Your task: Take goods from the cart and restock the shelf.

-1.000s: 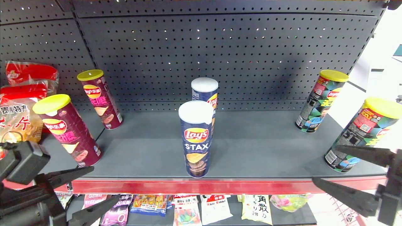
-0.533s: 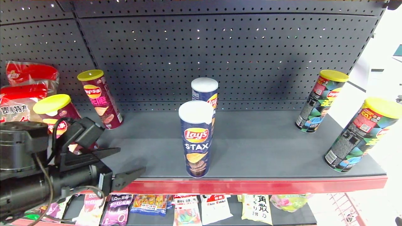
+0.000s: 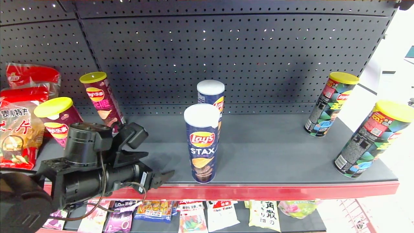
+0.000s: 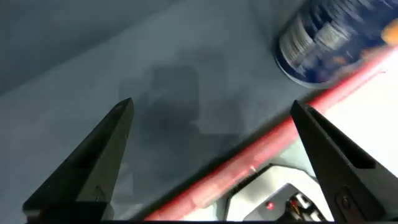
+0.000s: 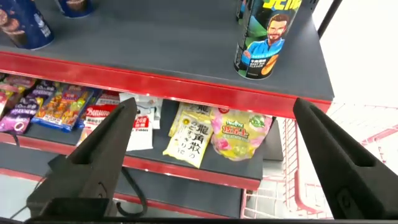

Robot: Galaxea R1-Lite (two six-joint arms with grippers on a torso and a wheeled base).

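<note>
One left arm [image 3: 92, 181] level along shelf [image 3: 258, 152]

Furniture: a dark grey shelf [image 3: 265, 152] with a red front edge [image 3: 258, 191].
Behind: a dark grey back wall [image 3: 226, 58] full of small holes.
Below: a lower shelf [image 3: 300, 223], dark too.
Light: tiny bright dots shine through some holes; the room [image 3: 396, 48] past the right end is bright white.
Down low: a pale floor [image 5: 367, 81] beside the shelf.
</note>
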